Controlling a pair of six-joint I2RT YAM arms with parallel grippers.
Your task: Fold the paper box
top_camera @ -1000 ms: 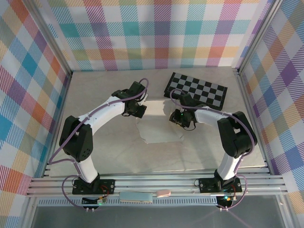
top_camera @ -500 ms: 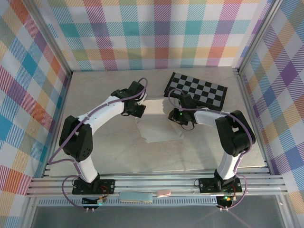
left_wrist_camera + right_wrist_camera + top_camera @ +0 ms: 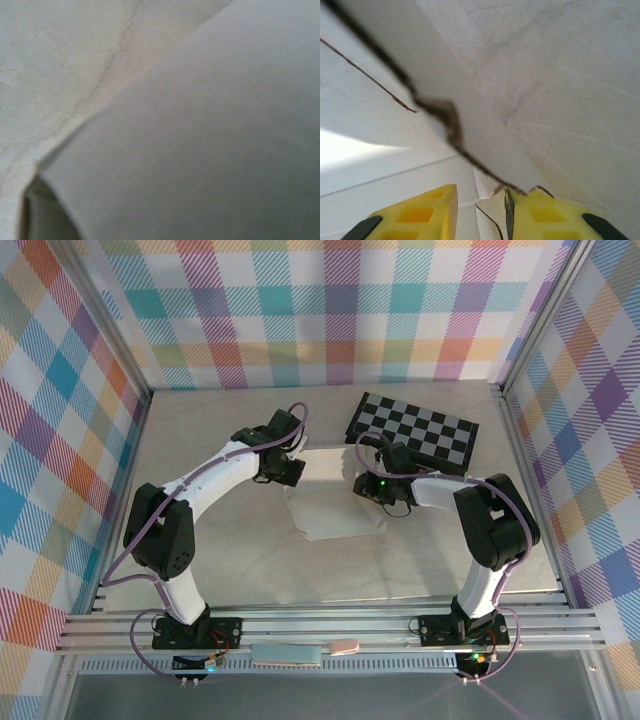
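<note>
**Inspector:** The right gripper point(image 3: 480, 212) was found spread, with a raised flap's edge between its fingers point(image 3: 420, 215), unpinched. The left gripper point(image 3: 288, 472) was pressed together at the far left corner of the paper box point(image 3: 335, 512), which lay on the table point(image 3: 220, 560) between the arms. No grip there could be confirmed.

**Reviewer:** What risk was judged?

**Inspector:** The flap could be creased off its score if closed upon askew, or the sheet dragged. Counted: two grippers, one paper box, one chequered board point(image 3: 418, 432).
</note>
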